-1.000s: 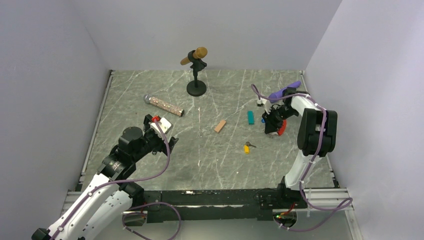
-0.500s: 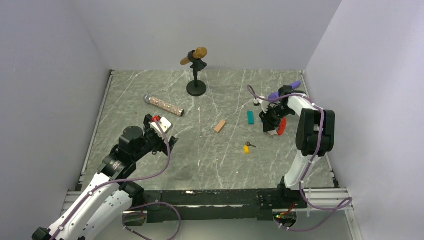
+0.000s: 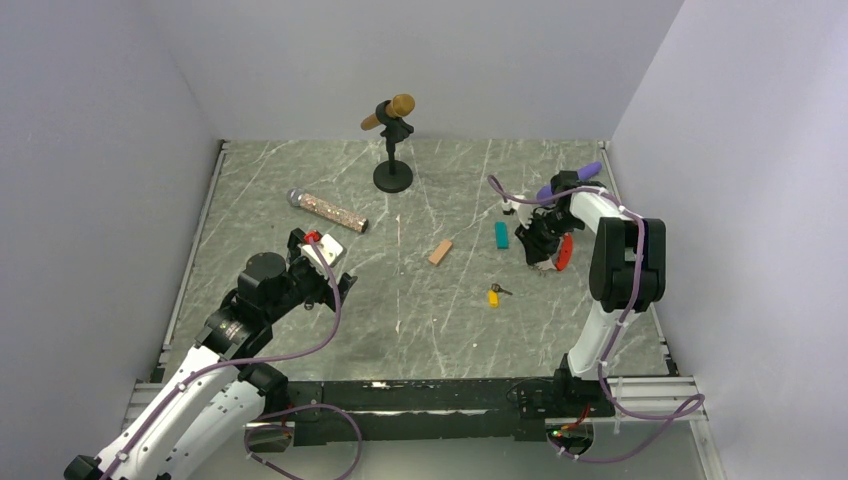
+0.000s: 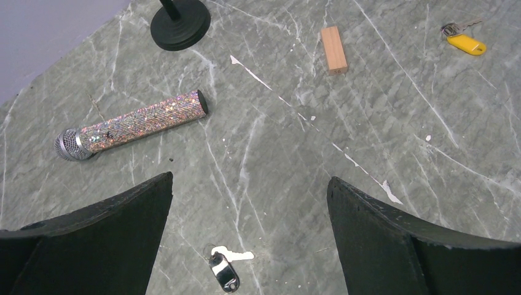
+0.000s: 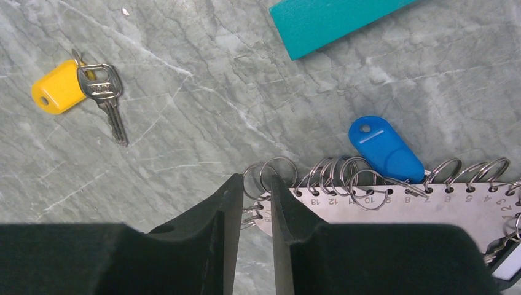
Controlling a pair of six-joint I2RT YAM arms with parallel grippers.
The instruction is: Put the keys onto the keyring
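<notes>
Right gripper [image 5: 255,178] nearly closed, not yet pinching the keyring [image 5: 430,209] end, lower centre of its wrist view; blue key [image 5: 386,149] appears already ringed. Yellow key [image 5: 80,89], upper left, and black key [image 4: 224,273] lie loose; left gripper [image 4: 249,179] gapes wide, empty.

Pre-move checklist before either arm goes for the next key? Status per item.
1. Right gripper grip on keyring: jaws still apart over the end of the numbered strip. not ok
2. Left gripper free: wide open, nothing held. ok
3. Black-tag key picked up: lies on the table below the left gripper, untouched. not ok
4. Yellow-tag key on a ring: loose on the table, apart from the keyring. not ok
5. Blue tag threaded on a ring: lies against the rings, link not visible. cannot tell
6. Teal block clear of the keyring: apart from it. ok
</notes>
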